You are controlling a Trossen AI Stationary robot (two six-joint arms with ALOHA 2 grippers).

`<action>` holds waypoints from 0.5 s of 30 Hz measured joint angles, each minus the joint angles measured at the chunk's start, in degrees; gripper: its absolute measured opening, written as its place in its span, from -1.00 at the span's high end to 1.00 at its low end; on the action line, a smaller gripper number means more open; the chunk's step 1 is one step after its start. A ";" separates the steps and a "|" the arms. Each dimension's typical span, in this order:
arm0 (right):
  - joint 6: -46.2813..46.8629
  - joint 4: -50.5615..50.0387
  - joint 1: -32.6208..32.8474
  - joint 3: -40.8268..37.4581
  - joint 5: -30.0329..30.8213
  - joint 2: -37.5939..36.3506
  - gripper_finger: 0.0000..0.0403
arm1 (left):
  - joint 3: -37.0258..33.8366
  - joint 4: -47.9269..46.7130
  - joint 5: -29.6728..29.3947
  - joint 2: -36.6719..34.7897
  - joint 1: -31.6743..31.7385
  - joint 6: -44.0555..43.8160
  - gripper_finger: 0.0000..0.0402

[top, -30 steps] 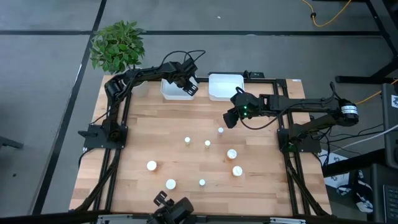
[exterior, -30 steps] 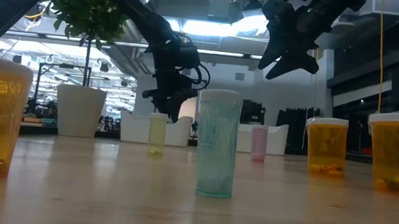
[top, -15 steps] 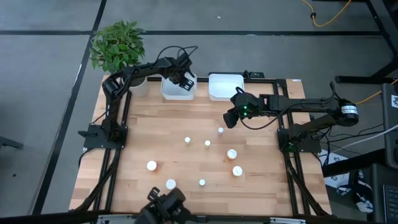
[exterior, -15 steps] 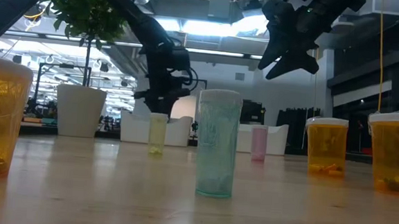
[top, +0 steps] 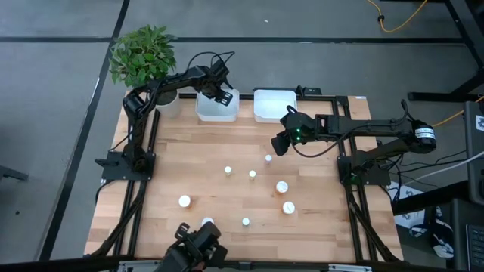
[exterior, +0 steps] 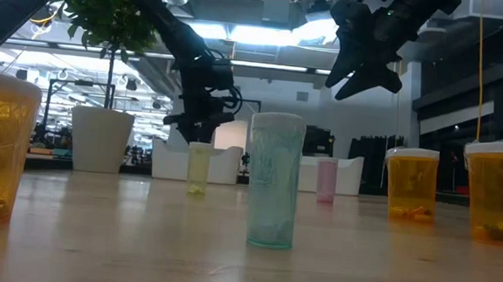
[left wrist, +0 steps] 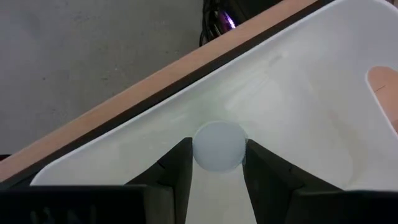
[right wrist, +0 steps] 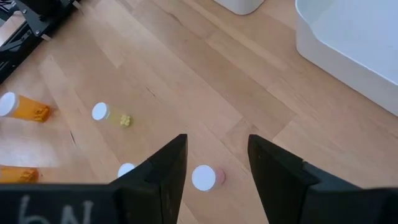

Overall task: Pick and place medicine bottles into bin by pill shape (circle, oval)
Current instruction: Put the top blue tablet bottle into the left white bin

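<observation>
My left gripper (top: 218,94) is over the left white bin (top: 219,112) at the table's far edge, shut on a small bottle with a round white cap (left wrist: 217,145). My right gripper (top: 280,143) hangs open and empty above the table; a small pink bottle (right wrist: 205,177) stands below it. Several more bottles stand upright on the wood: small ones (top: 228,171) (top: 252,174) (top: 246,221) and larger orange ones (top: 282,186) (top: 288,207) (top: 184,201). In the low view a teal bottle (exterior: 274,179) stands nearest, with a yellowish one (exterior: 198,167) behind it. My left gripper pinches the bottle between its two fingers (left wrist: 180,163), just under the white cap (left wrist: 217,155). The fingers point down into the bin, and the cap faces up toward the wrist. Whether the bottle's foot touches the bin floor is hidden by the bottle itself.
A second white bin (top: 274,106) stands to the right of the first. A potted plant (top: 144,57) stands off the far left corner. A dark device (top: 195,245) sits at the near edge. The black frame rails (top: 144,181) run along both sides.
My left gripper has moved toward the table's far left, from the left bin's right part to over its far part. My right gripper has kept still. The dark device at the near edge has shifted leftward.
</observation>
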 joint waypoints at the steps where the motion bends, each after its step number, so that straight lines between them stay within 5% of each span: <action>1: -0.02 0.00 -0.01 0.00 0.00 0.00 0.15 | 0.00 0.00 0.00 0.00 0.00 0.00 0.40; 15: 0.00 -0.01 -0.01 0.00 0.00 0.00 0.15 | 0.00 -0.38 -1.05 0.00 -0.05 -0.08 0.21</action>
